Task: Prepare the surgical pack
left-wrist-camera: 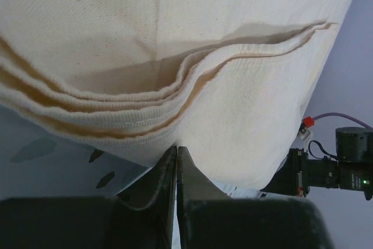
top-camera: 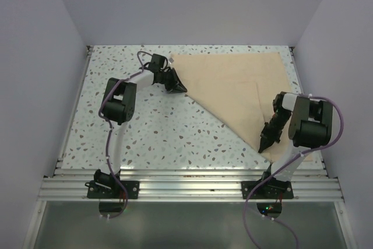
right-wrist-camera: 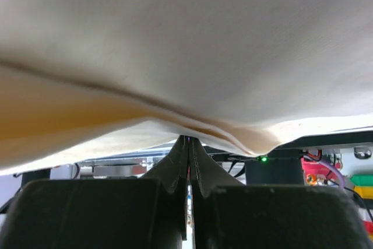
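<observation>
While both pairs of jaws clench, the cloth sheet (top-camera: 245, 86) sits pinched between them.

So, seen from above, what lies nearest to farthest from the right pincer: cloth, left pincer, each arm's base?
1. tan cloth, touching it.
2. right arm's base, directly below.
3. left pincer, upper left.
4. left arm's base, bottom left.

Your left arm (top-camera: 116, 109) reaches toward 12 o'clock, its forearm bending to 2. The left gripper (top-camera: 179, 87) points to 4, jaws pinched on the edge of the cloth sheet (top-camera: 233, 80). Your right arm (top-camera: 306, 123) is folded at the elbow. The right gripper (top-camera: 262, 146) aims at 7, clamped on the same sheet.
</observation>
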You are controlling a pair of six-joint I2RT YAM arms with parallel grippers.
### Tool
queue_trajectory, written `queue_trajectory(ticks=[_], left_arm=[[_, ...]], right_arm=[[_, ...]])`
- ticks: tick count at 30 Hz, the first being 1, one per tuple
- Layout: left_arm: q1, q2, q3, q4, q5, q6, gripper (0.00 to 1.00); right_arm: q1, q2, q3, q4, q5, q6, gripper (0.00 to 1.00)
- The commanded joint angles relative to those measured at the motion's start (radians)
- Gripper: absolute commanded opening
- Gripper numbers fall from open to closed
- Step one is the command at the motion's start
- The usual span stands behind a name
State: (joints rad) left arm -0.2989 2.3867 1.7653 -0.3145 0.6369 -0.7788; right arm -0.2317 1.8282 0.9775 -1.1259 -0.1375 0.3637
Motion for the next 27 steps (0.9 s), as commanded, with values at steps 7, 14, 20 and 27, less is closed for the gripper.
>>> queue_trajectory(ticks=[7, 14, 20, 27], left_arm=[[0.017, 0.046, 0.011, 0.003, -0.026, -0.004, 0.07], [0.030, -0.036, 0.026, -0.047, -0.072, 0.062, 0.11], [0.046, -0.064, 0.103, -0.107, -0.117, 0.098, 0.18], [0.098, -0.009, 0.238, -0.143, -0.134, 0.116, 0.28]], right_arm=[[-0.153, -0.010, 0.003, -0.067, 0.159, 0.087, 0.00], [-0.094, -0.093, 0.108, -0.048, -0.083, 0.026, 0.00], [0.106, -0.055, 0.291, -0.028, -0.151, 0.026, 0.00], [0.111, 0.068, 0.378, 0.005, -0.171, 0.030, 0.00]])
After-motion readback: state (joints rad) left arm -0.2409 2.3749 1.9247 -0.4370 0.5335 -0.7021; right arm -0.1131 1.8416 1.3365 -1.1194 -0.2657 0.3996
